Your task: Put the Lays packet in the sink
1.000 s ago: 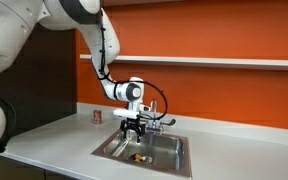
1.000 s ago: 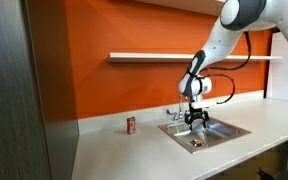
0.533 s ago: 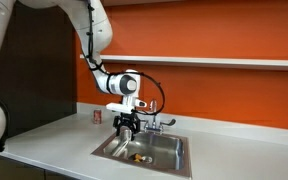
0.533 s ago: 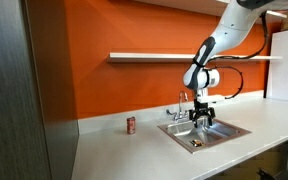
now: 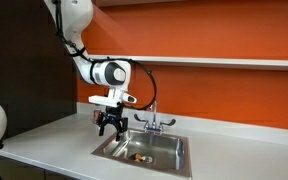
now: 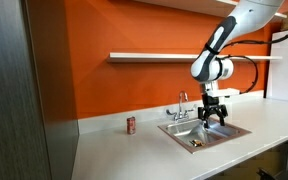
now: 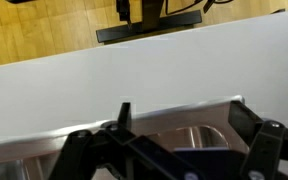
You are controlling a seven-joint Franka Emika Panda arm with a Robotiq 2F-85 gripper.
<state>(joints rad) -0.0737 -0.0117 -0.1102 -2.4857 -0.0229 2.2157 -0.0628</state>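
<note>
Already the Lays packet (image 5: 137, 157) lies on the floor of the sink (image 5: 166, 150), a small yellowish shape low in the basin. Above the sink's edge hangs the gripper (image 5: 109, 124), its fingers (image 7: 76, 150) spread wide with nothing between them, well clear of the packet. The wrist view looks past them at the white surface (image 7: 134, 80) and the sink's rim. A red can (image 6: 131, 125) stands on the surface beside the sink, near the orange wall.

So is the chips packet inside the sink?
In. The packet lies on the sink floor; the gripper is open and holds nothing.
</note>
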